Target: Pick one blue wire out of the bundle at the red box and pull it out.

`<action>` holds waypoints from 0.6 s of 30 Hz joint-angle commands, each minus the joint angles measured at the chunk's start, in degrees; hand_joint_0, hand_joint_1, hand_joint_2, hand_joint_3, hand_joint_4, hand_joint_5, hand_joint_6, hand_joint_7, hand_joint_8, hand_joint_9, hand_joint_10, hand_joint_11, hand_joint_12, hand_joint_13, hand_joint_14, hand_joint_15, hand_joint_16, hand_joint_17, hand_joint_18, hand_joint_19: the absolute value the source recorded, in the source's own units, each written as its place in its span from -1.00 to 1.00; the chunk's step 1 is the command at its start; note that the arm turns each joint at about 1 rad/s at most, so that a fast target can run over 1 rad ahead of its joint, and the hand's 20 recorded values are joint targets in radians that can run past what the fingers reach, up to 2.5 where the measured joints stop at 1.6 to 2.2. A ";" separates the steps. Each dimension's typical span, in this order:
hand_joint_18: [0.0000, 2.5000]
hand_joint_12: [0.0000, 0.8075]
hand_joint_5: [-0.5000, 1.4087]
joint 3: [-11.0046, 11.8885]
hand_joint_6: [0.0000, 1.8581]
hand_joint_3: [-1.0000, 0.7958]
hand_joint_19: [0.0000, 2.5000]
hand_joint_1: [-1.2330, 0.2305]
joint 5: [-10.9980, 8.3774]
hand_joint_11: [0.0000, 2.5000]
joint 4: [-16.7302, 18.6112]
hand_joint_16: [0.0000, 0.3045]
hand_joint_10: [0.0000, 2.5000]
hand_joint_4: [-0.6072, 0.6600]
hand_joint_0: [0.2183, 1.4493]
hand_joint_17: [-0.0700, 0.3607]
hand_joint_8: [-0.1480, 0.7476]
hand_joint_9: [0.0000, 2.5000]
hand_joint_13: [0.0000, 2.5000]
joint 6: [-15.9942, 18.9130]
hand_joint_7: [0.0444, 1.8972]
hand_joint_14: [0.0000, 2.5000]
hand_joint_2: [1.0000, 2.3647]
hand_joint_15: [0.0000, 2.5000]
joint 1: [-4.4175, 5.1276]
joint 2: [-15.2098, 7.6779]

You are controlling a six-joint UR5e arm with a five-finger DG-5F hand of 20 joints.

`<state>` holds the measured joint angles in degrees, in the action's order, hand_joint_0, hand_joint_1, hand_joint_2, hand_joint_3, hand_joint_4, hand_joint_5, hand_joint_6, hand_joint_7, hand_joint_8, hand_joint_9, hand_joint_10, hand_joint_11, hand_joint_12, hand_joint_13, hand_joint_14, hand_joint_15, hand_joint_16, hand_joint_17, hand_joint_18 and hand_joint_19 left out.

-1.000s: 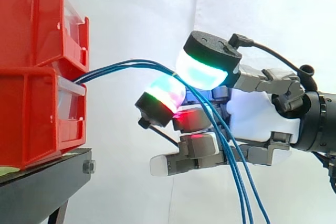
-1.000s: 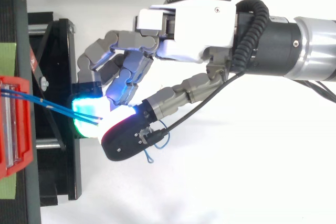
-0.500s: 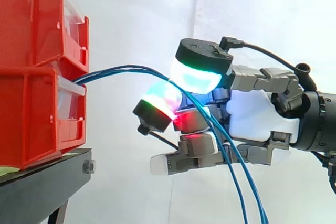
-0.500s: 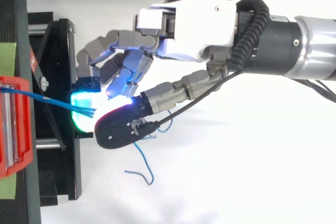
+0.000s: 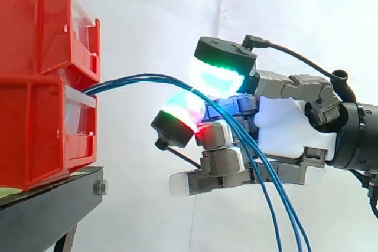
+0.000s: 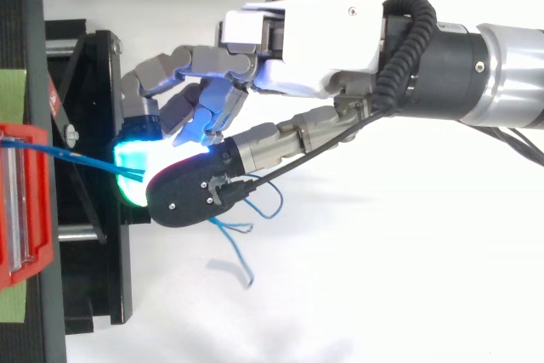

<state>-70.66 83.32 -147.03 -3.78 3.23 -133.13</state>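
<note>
Two red bins (image 5: pixel 41 81) are stacked at the left on a black stand. A bundle of thin blue wires (image 5: pixel 136 78) comes out of the gap between the bins, arches to the right and hangs down past the hand. My hand (image 5: pixel 289 128) reaches in from the right with its fingers curled. Its thumb pad (image 5: pixel 215 75) and a glowing fingertip (image 5: pixel 183 113) close on the wires from above and below. From above, the wires (image 6: pixel 85 159) run from the red bin (image 6: pixel 21 201) into the glowing pads, and their loose ends (image 6: pixel 242 252) curl out beneath the hand (image 6: pixel 314 36).
The black stand (image 5: pixel 47 210) carries the bins, and its frame (image 6: pixel 93 125) lies just left of the fingertips. A white curtain (image 5: pixel 159 16) hangs behind. Open room lies right of the stand, below the arm.
The thumb has swung left towards the fingertip over the wires. In the top view the fanned wires have drawn into one strand at the pads, and the loose ends have shifted.
</note>
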 commanded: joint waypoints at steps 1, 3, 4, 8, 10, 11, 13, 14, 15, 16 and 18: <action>-0.66 -0.17 -0.59 0.00 -0.29 -0.09 -0.65 -0.11 0.00 -0.15 -0.01 -0.62 -0.98 0.47 -0.35 -0.07 -0.08 -0.17 -0.15 -0.09 0.27 -0.98 -0.97 -0.13 0.02 -0.03; -0.65 -0.17 -0.61 0.00 -0.25 -0.06 -0.65 -0.16 0.00 -0.10 0.07 -0.62 -0.98 0.49 -0.36 -0.07 -0.07 -0.20 -0.16 -0.09 0.19 -0.98 -0.96 -0.13 -0.07 -0.03; -0.65 -0.17 -0.62 0.00 -0.23 -0.04 -0.65 -0.19 0.00 -0.08 -0.01 -0.62 -0.98 0.51 -0.36 -0.07 -0.06 -0.20 -0.17 -0.09 0.17 -0.98 -0.96 -0.14 0.02 0.06; -0.66 -0.15 -0.63 0.00 -0.21 -0.01 -0.65 -0.22 0.00 -0.06 0.07 -0.61 -0.98 0.53 -0.38 -0.06 -0.04 -0.21 -0.18 -0.09 0.16 -0.98 -0.96 -0.14 0.02 -0.03; -0.65 -0.15 -0.64 0.00 -0.18 -0.01 -0.66 -0.25 0.18 -0.04 -0.01 -0.61 -0.98 0.54 -0.38 -0.06 -0.03 -0.21 -0.18 -0.09 0.14 -0.98 -0.96 -0.14 -0.07 -0.03; -0.65 -0.14 -0.66 0.00 -0.14 -0.04 -0.66 -0.36 0.26 -0.04 -0.01 -0.61 -0.98 0.54 -0.37 -0.06 -0.02 -0.21 -0.18 0.00 0.08 -0.98 -0.97 -0.15 0.02 -0.03; -0.65 -0.14 -0.66 0.00 -0.14 -0.03 -0.66 -0.37 0.44 -0.03 0.07 -0.61 -0.98 0.54 -0.37 -0.05 -0.01 -0.21 -0.17 0.00 0.06 -0.98 -0.97 -0.15 -0.07 0.06; -0.65 -0.14 -0.66 0.00 -0.13 -0.04 -0.65 -0.34 0.44 -0.02 0.07 -0.61 -0.98 0.57 -0.38 -0.05 -0.02 -0.20 -0.17 0.00 0.06 -0.98 -0.97 -0.14 0.02 -0.03; -0.64 -0.14 -0.65 0.00 -0.14 -0.05 -0.65 -0.33 0.44 -0.03 0.07 -0.61 -0.98 0.56 -0.39 -0.05 -0.01 -0.20 -0.17 -0.09 0.06 -0.98 -0.97 -0.14 0.02 -0.03; -0.65 -0.13 -0.65 0.00 -0.15 -0.06 -0.65 -0.32 0.44 -0.03 0.16 -0.61 -0.98 0.57 -0.40 -0.05 -0.03 -0.20 -0.17 -0.09 0.08 -0.98 -0.97 -0.15 -0.07 0.06; -0.66 -0.12 -0.62 0.00 -0.25 -0.16 -0.63 -0.18 0.44 -0.04 0.34 -0.60 -0.98 0.53 -0.44 -0.03 -0.03 -0.19 -0.17 -0.09 0.17 -0.98 -0.97 -0.15 -0.07 -0.03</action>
<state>-70.66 83.73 -146.88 -3.84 3.22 -133.15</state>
